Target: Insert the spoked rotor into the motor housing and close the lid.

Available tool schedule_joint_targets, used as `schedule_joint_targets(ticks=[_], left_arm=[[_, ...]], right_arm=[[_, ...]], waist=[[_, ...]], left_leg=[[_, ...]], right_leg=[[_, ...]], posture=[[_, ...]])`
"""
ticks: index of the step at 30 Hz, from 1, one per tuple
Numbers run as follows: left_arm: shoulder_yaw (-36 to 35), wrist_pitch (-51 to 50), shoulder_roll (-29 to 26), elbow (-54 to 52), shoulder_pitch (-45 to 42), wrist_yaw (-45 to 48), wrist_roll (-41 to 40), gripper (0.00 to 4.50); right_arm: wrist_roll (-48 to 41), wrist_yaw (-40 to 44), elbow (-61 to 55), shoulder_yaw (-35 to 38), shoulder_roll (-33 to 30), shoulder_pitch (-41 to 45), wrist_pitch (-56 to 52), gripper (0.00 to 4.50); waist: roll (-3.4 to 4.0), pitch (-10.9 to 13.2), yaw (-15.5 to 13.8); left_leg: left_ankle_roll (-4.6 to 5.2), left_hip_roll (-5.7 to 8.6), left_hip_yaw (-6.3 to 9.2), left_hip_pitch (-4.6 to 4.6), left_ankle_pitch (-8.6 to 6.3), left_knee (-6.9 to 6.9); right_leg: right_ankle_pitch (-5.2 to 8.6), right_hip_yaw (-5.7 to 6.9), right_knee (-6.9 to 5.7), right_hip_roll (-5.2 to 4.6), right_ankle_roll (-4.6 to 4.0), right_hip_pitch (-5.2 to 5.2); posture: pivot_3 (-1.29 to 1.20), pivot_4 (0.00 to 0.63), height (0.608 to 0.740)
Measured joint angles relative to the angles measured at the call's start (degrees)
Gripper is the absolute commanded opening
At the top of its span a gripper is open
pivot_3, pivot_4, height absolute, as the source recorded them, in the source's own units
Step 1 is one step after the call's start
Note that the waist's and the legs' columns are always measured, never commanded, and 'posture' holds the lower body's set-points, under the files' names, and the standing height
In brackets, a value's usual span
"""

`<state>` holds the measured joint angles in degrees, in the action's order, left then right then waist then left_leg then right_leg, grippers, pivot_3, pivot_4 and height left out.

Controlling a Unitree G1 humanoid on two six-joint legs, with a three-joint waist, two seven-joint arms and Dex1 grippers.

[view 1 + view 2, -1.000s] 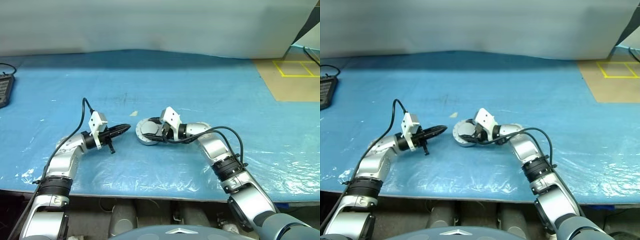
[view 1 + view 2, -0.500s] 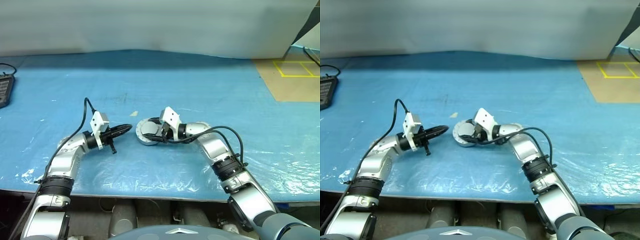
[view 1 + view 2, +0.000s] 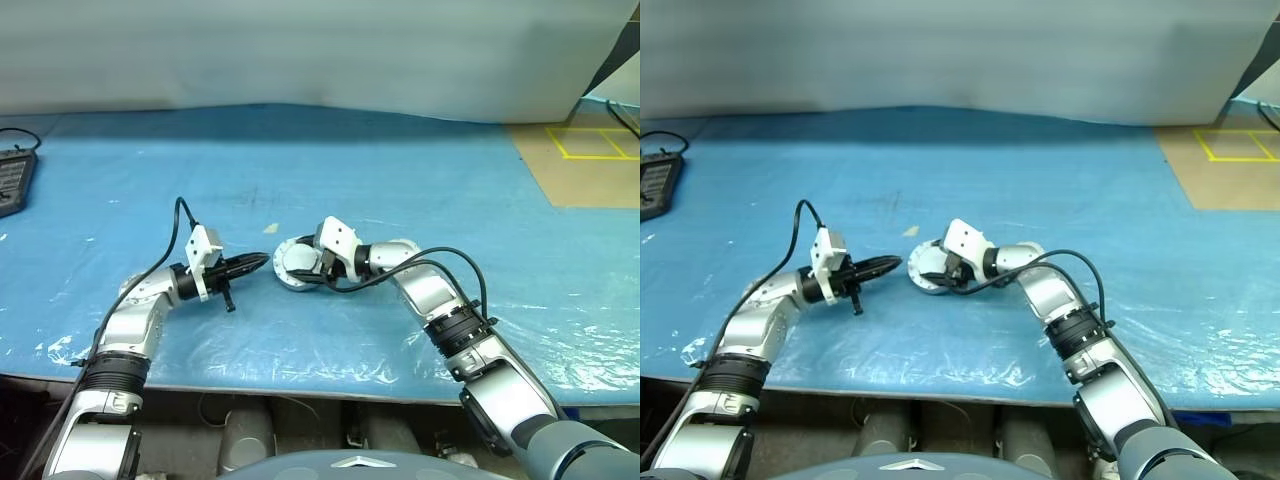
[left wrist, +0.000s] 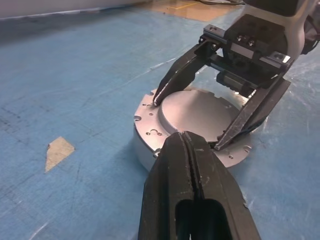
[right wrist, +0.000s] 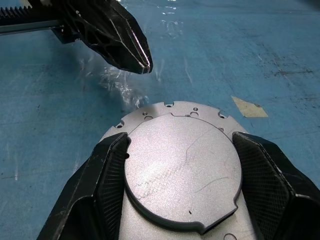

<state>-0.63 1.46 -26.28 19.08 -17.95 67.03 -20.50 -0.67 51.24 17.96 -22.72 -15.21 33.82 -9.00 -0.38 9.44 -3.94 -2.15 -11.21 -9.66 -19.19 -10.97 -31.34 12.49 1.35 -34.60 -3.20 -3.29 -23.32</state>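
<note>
The motor housing, a squat silver puck, sits on the blue sheet in the middle of the table. The lid lies on top of it, plain grey face up. My right gripper reaches in from the right and is shut on the lid, one black finger against each side of the disc. My left gripper is shut on nothing, its tip just left of the housing's rim, apart from it. The spoked rotor is hidden.
A small tan scrap lies on the sheet just behind the housing. A dark device rests at the far left edge. Brown board with yellow lines lies at the back right. The table's front edge runs close below my arms.
The head camera has shifted slightly. My left gripper has crept a little closer to the housing; my right gripper and the housing keep their places.
</note>
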Motion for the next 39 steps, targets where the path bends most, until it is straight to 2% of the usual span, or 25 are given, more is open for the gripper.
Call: schedule_joint_targets(ticks=[12, 18, 22, 23, 31, 39], left_arm=[[3.6, 3.2, 1.8, 7.2, -5.4, -0.5, 5.6, 0.0], [4.3, 3.1, 1.5, 7.0, -6.1, 0.1, 6.5, 0.0], [4.3, 3.3, 1.4, 6.7, -6.2, 0.5, 6.4, 0.0], [4.3, 3.3, 1.4, 6.7, -6.2, 0.5, 6.4, 0.0], [4.2, 3.1, 1.4, 6.6, -6.2, 0.4, 6.3, 0.0], [4.0, 3.8, 1.4, 7.4, -6.6, 1.0, 6.2, 0.0]], right_arm=[[0.0, -0.1, -0.4, 0.1, -0.2, -0.2, -0.3, 2.96], [-0.9, -0.1, -2.3, 1.3, -0.2, -0.9, -3.7, 2.96], [-1.9, 1.6, -4.7, 1.8, -1.0, -1.4, -6.8, 4.34], [-2.0, 1.8, -5.2, 1.8, -1.2, -1.6, -7.0, 4.47], [-3.6, 3.6, -8.6, 2.7, -3.2, -3.3, -7.6, 4.47], [-10.1, 2.2, -13.6, 9.6, -2.9, -3.3, -14.2, 4.47]], waist=[[0.0, 0.0, -0.1], [0.01, 0.0, -0.2], [0.0, 0.0, -0.2], [0.0, 0.0, -0.2], [0.0, 0.0, -0.2], [0.0, 0.0, -0.3]], left_leg=[[0.0, 0.04, 0.0, 0.0, 0.0, 0.07], [0.01, 0.15, 0.01, -0.02, 0.0, 0.08], [0.01, 0.17, 0.02, -0.07, 0.0, 0.26], [0.0, 0.17, 0.02, -0.09, 0.0, 0.29], [0.0, 0.17, 0.03, -0.17, 0.0, 0.32], [-0.14, 0.21, 0.05, -0.83, 0.1, 0.23]], right_leg=[[0.01, 0.0, 0.04, -0.02, 0.01, 0.02], [0.03, -0.01, 0.09, -0.13, 0.04, 0.02], [-0.06, -0.01, 0.19, -0.12, -0.19, 0.01], [-0.04, 0.0, 0.19, -0.11, -0.22, 0.01], [0.15, 0.01, 0.2, -0.11, 0.04, -0.11], [-0.04, 0.04, 0.09, -0.11, -0.28, -0.77]], posture=[[0.0, 0.15, 0.74], [0.0, 0.15, 0.74], [0.0, 0.15, 0.74], [0.0, 0.15, 0.74], [0.0, 0.15, 0.74], [0.0, 0.15, 0.74]])
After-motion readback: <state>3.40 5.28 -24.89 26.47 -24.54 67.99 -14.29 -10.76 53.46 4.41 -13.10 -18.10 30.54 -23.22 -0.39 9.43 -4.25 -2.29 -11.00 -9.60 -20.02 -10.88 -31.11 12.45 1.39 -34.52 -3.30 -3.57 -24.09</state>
